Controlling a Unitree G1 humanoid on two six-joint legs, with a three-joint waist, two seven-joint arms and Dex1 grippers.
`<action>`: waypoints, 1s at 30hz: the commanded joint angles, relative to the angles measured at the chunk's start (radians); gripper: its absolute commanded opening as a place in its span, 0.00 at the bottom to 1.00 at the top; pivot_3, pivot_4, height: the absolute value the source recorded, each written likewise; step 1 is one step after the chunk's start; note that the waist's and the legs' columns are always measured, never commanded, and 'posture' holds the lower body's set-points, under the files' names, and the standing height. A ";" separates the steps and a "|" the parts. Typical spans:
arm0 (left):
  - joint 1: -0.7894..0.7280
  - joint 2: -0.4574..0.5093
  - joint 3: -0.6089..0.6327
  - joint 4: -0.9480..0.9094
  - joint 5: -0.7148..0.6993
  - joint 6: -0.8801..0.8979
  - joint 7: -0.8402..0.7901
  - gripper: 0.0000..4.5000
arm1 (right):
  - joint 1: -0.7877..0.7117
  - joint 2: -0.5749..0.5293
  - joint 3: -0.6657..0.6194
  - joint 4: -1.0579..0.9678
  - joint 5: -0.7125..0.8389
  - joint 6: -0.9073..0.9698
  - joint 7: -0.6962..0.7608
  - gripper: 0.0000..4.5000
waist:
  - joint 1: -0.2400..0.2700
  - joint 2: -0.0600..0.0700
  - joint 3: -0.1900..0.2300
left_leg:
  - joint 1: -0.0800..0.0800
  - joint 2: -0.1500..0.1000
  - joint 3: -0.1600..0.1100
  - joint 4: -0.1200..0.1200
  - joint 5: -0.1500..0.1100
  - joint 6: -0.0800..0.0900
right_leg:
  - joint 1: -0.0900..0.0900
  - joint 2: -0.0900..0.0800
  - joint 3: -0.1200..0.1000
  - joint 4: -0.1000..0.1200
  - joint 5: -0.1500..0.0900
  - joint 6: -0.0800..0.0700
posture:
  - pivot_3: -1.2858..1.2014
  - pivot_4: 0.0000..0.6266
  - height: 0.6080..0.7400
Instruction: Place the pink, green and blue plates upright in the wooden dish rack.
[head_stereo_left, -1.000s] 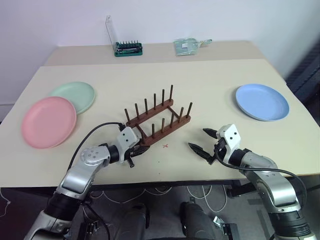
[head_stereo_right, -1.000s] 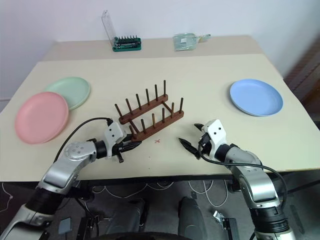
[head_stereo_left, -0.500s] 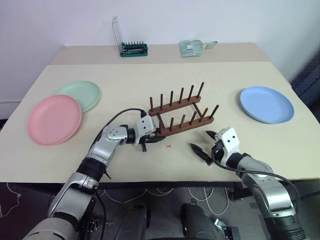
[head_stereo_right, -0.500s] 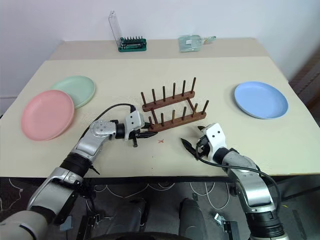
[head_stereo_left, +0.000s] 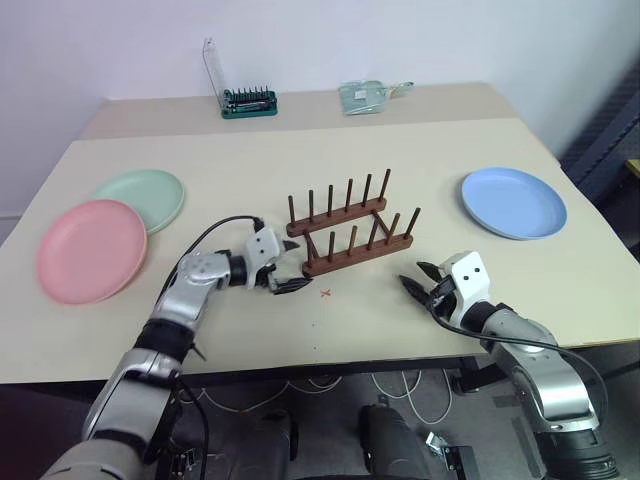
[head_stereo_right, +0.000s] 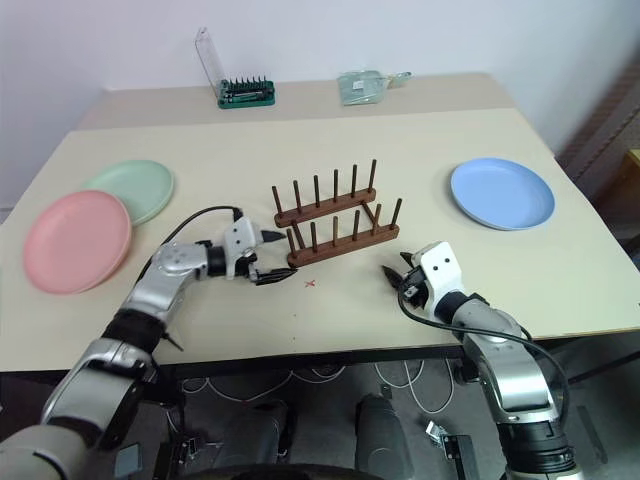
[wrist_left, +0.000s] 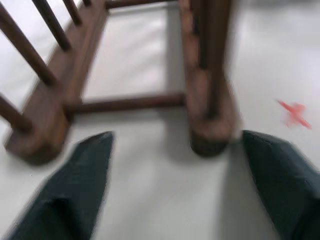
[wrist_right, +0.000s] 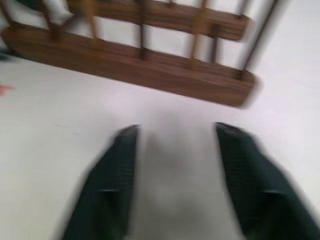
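At the far left of the beige table (head_stereo_left: 420, 150) lies the pink plate (head_stereo_left: 90, 249), round, shallow and matte salmon, flat on the surface. Just behind it and slightly to its right lies the green plate (head_stereo_left: 143, 197), pale mint and of like size; the pink plate's rim overlaps its near edge, hiding a sliver of it.

Next comes my left gripper (head_stereo_left: 284, 277), low over the table at the left end of the wooden dish rack (head_stereo_left: 349, 237). Its two black fingers (wrist_left: 85, 175) stand apart with nothing between them; in my left wrist view they flank the end of the rack's near rail, though blur keeps me from telling whether they touch it.

The rack sits in the middle of the table: dark brown, two parallel rails joined by crossbars, each rail carrying a row of thin upright pegs. It holds no plates. A small red cross mark (head_stereo_left: 325, 293) lies on the table just in front of it.

To the right, my right gripper (head_stereo_left: 422, 285) hovers near the rack's right end, fingers (wrist_right: 112, 175) parted and empty.

Farthest right lies the blue plate (head_stereo_left: 513, 203), light blue, flat, well apart from the rack.
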 joint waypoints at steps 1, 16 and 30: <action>0.088 0.035 -0.022 -0.123 -0.011 0.108 -0.031 0.47 | -0.027 -0.008 -0.007 0.004 -0.011 -0.022 0.005 0.00 | 0.000 0.000 0.000 | 0.000 0.000 0.000 -0.001 0.000 0.000 | 0.000 0.000 0.000 0.000 0.000 0.000 | 0.52 0.24 1.00; 0.071 -0.107 -0.073 -0.189 0.093 0.248 0.230 0.24 | -0.239 0.009 0.101 0.252 -0.164 -0.060 -0.007 0.00 | 0.041 0.003 -0.002 | 0.000 -0.003 0.000 0.003 0.000 0.000 | 0.004 -0.002 0.000 -0.003 -0.002 0.002 | 0.52 0.24 1.00; -0.061 -0.145 -0.065 0.065 0.155 0.104 0.417 0.24 | -0.357 0.060 0.112 0.419 -0.240 -0.150 -0.069 0.00 | 0.024 0.003 -0.002 | 0.001 -0.002 0.000 0.002 0.000 0.000 | 0.004 -0.001 0.000 -0.002 -0.001 0.002 | 0.52 0.24 1.00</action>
